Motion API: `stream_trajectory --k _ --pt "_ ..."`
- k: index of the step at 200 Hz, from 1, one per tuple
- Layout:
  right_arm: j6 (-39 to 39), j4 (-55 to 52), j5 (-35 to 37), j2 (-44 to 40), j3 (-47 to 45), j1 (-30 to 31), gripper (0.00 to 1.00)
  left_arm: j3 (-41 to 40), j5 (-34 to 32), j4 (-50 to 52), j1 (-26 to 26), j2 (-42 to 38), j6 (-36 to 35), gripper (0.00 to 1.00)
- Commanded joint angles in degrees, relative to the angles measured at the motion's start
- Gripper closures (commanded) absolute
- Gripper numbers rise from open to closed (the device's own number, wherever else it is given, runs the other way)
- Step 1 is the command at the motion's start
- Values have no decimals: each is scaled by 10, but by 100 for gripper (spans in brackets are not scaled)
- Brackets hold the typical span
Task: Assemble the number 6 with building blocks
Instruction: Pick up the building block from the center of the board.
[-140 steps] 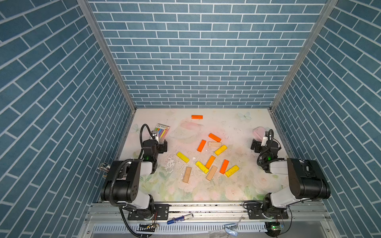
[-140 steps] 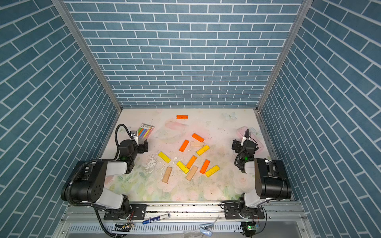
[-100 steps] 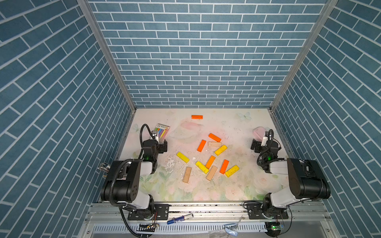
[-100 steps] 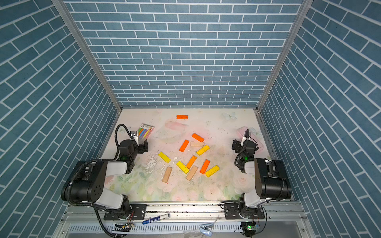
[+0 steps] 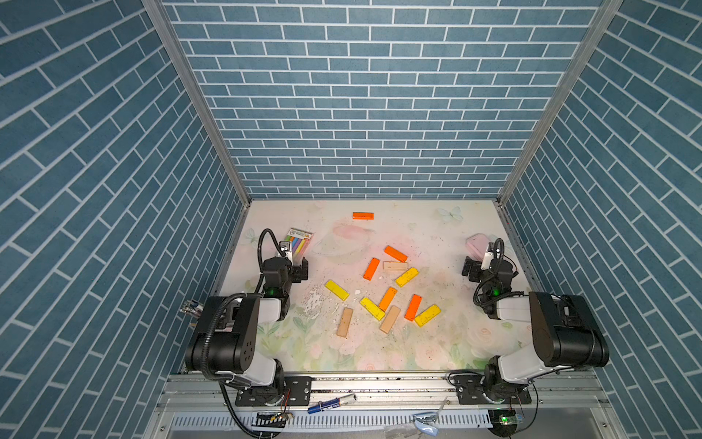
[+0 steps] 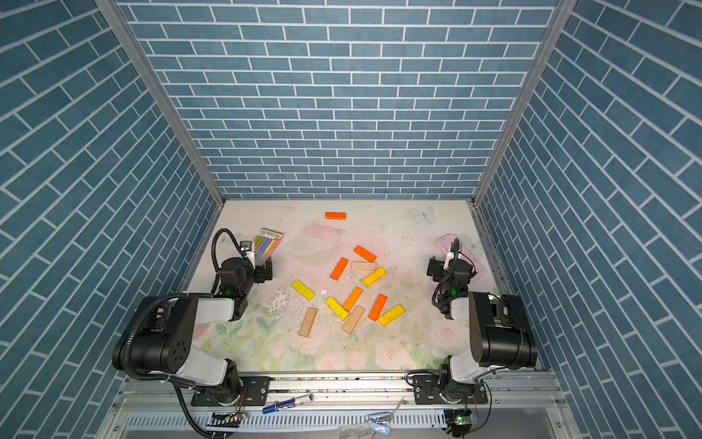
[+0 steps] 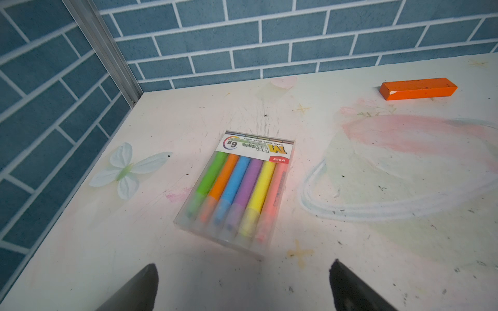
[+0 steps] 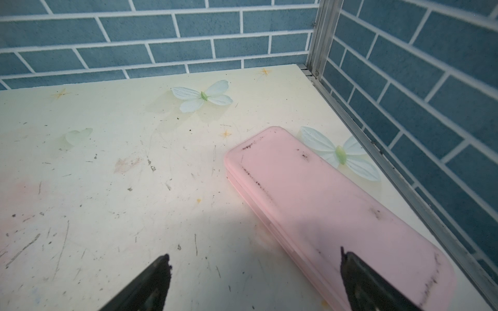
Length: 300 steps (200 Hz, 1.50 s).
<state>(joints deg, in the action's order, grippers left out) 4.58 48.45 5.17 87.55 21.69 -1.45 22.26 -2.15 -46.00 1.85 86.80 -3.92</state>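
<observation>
Several building blocks in orange, yellow and tan lie flat and scattered mid-table, among them a yellow one (image 5: 336, 290), a tan one (image 5: 344, 322) and an orange one (image 5: 413, 307). One orange block (image 5: 362, 216) (image 7: 417, 88) lies apart near the back wall. My left gripper (image 5: 295, 266) (image 7: 242, 265) is open and empty at the left side, low over the table. My right gripper (image 5: 474, 268) (image 8: 254, 254) is open and empty at the right side, one finger over the pink case. Neither touches a block.
A clear pack of coloured markers (image 5: 300, 241) (image 7: 237, 188) lies just beyond the left gripper. A pink rounded case (image 5: 476, 245) (image 8: 323, 210) lies by the right wall rail (image 8: 377, 150). Brick walls enclose three sides. White flaked patches (image 5: 315, 302) mark the table.
</observation>
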Motion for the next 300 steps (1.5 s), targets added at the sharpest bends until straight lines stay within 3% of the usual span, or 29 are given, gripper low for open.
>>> stream_trajectory --k 1,104,157,232,300 --pt "-12 11 3 7 7 -3 1 8 -3 -13 -2 3 -3 1" --pt "-13 14 7 6 5 -2 1 9 -3 -11 -2 5 -3 1" --pt "3 38 64 -24 -21 3 2 24 -20 24 7 -10 -6 1" --pt "13 -49 117 -96 -4 8 3 99 -125 197 47 -86 -15 1" --pt "38 -153 164 -121 39 8 3 239 -141 443 70 -141 80 1"
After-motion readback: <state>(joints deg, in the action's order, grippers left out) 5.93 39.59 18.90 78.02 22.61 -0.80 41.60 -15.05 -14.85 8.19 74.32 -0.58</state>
